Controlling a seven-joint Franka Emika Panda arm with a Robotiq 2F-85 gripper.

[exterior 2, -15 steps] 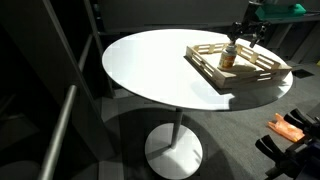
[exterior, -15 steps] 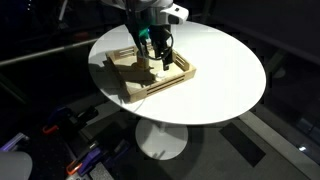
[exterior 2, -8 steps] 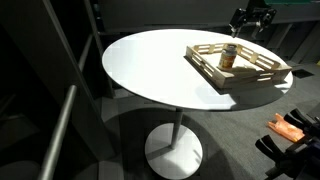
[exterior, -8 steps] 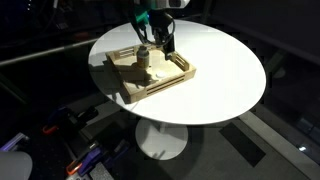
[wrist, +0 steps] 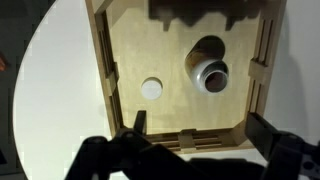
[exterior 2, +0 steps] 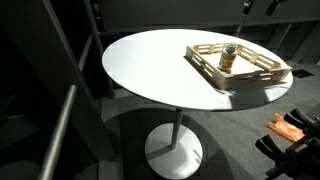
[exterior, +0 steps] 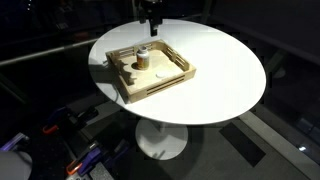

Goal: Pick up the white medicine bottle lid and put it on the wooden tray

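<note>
Hovering high over the tray (wrist: 108, 70), your jaws stand spread wide and hold nothing. Beneath them the lid (wrist: 152, 88) lies flat on the tray floor, apart from the bottle (wrist: 212, 75) standing upright beside it. Tray and contents sit toward one edge of the round white bench (exterior: 220, 70).

Wooden tray (wrist: 108, 70): square, light wood, raised rim with slots cut in the sides; sits flat on the round white table (exterior: 225, 70), seen also in both exterior views (exterior: 160, 86) (exterior 2: 214, 72).

White medicine bottle lid (wrist: 152, 88): tiny round white disc; lies flat on the tray floor, beside the bottle but clearly apart from it; shows as a pale dot in an exterior view (exterior: 130, 69).

Medicine bottle (wrist: 211, 76): small, short, tan-brown body (exterior 2: 229, 58); stands upright inside the tray (exterior: 143, 58), mouth uncapped, pale ring at the top.
</note>
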